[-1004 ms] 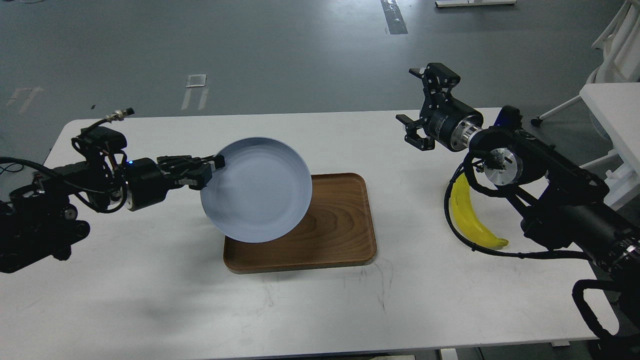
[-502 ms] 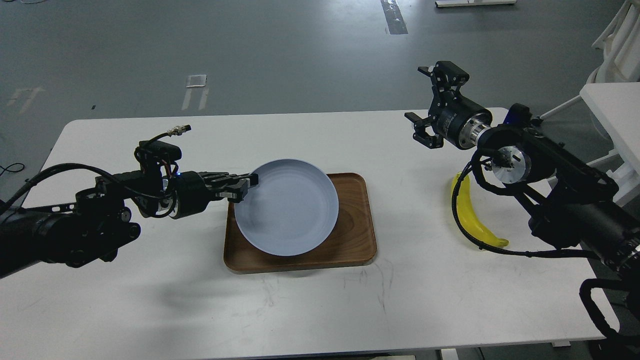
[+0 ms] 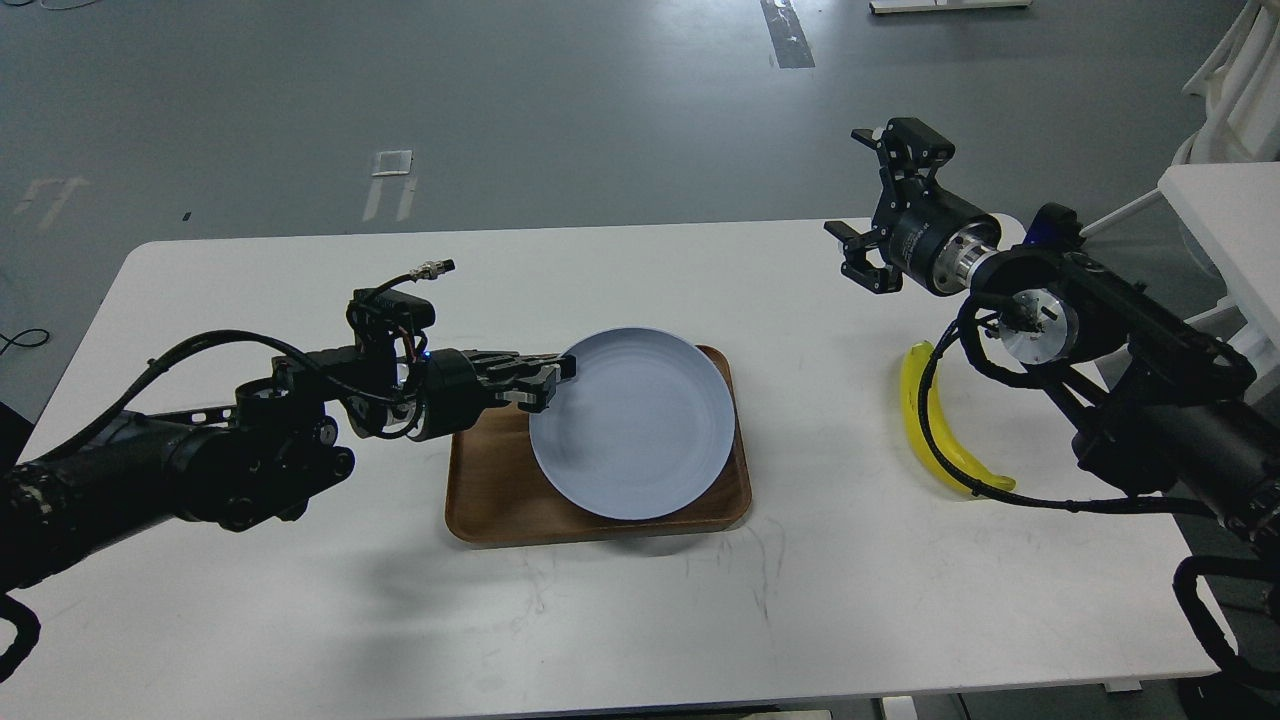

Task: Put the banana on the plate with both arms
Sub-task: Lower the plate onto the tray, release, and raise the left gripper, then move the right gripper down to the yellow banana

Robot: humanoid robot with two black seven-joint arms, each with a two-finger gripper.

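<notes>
The pale blue-grey plate [image 3: 635,425] lies over the right part of the brown wooden tray [image 3: 490,495], nearly flat. My left gripper [image 3: 553,380] is shut on the plate's left rim. The yellow banana [image 3: 932,428] lies on the white table at the right, partly hidden behind a black cable of my right arm. My right gripper [image 3: 885,205] is open and empty, raised above the table's far right, well above and behind the banana.
The white table [image 3: 300,600] bears faint scuff marks near the front. A white table or stand [image 3: 1225,215] is beyond the right edge. Grey floor lies behind.
My left arm has carried the plate right and lowered it over the tray. My right gripper has drifted slightly right.
</notes>
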